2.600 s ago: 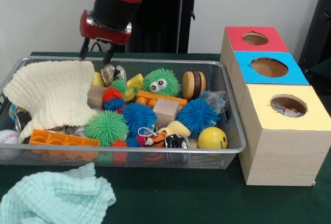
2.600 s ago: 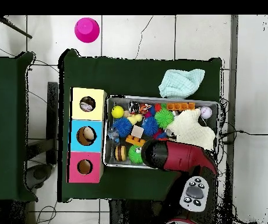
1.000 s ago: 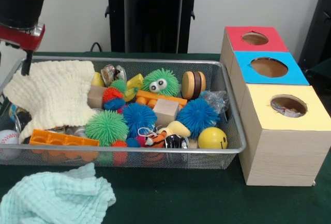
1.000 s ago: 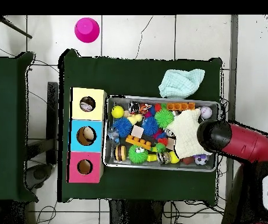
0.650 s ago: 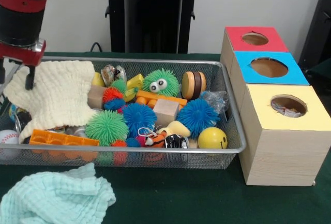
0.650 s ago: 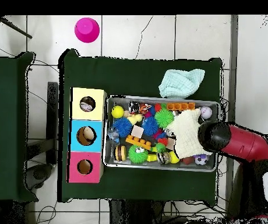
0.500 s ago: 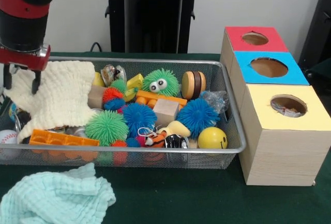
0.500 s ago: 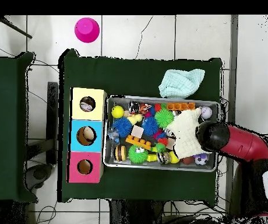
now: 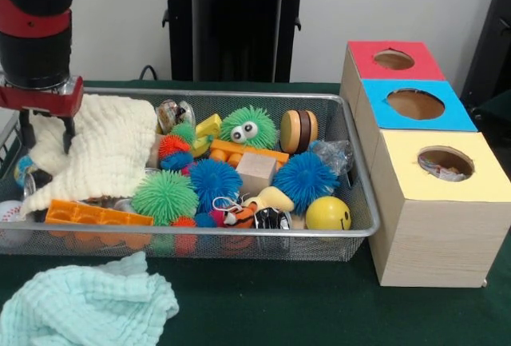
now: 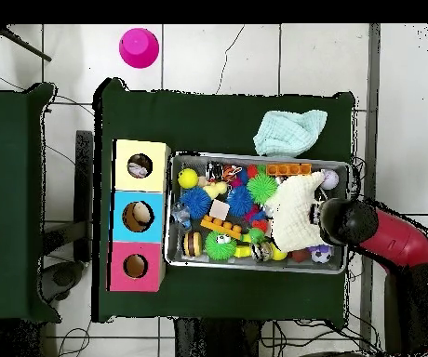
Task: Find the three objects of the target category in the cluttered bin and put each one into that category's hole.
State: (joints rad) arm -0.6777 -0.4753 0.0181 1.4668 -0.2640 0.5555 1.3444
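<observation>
claw down at cream cloth edge in bin, two fingers spread over bunched fold. search step, looks like. next: pinch cloth, lift away, see toys under.

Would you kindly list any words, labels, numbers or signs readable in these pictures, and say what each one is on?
No readable words, labels or numbers in either view.
Only sign: a black smiley face on the yellow ball in the wire bin.
The red, blue and yellow box tops carry no text.
</observation>
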